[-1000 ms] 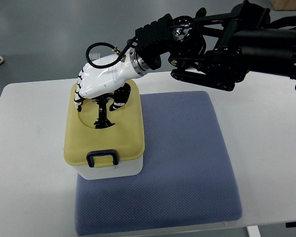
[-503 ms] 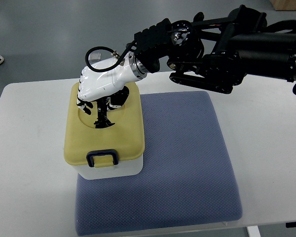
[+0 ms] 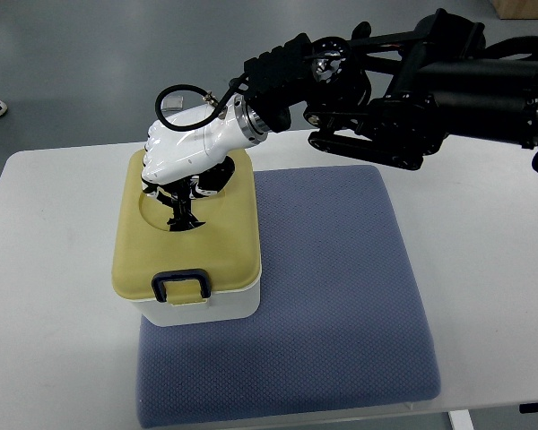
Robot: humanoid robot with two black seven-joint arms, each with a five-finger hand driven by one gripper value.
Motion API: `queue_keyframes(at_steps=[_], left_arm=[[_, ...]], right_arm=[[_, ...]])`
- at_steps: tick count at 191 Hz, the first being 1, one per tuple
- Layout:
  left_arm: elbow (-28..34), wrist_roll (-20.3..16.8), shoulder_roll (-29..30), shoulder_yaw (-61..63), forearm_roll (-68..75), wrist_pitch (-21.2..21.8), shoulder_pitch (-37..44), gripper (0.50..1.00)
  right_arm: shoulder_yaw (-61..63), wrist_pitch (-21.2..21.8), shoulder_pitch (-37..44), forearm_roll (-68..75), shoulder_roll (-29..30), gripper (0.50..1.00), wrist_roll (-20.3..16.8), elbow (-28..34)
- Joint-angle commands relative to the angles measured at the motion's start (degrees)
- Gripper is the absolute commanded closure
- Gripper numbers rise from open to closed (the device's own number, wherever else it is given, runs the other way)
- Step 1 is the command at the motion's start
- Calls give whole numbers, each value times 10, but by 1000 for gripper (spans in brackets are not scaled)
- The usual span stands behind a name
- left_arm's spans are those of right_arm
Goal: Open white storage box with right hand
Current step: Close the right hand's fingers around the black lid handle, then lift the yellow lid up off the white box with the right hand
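right hand [image 3: 181,152]: being held palm-down over lid recess | fingers [image 3: 175,190]: being curled around black lid handle [image 3: 183,215] | white storage box [image 3: 190,240]: being supported on blue mat [image 3: 332,296], left side

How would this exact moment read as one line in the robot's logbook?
right hand: fingers curled on lid handle | lid: on box | latch: at front | left hand: unseen

— Is there any writing to read out here?
— None that I can make out. The storage box [image 3: 186,251] has a plain yellow lid [image 3: 224,242] with no label or brand.
— And the robot?
— The white right hand [image 3: 181,152] and its black arm [image 3: 412,85] show no legible markings either.
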Motion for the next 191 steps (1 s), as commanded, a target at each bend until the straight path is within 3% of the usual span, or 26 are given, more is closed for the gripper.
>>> queue_keyframes(at_steps=[1, 115, 191], left_arm=[[1, 0, 0, 0, 0, 0, 0, 500], [1, 0, 0, 0, 0, 0, 1, 500], [1, 0, 0, 1, 0, 0, 0, 500]], right_arm=[[1, -11, 1, 0, -2, 1000, 2, 0], [13, -33, 41, -1, -14, 1000, 5, 0], [30, -31, 105, 8, -95, 1000, 5, 2]])
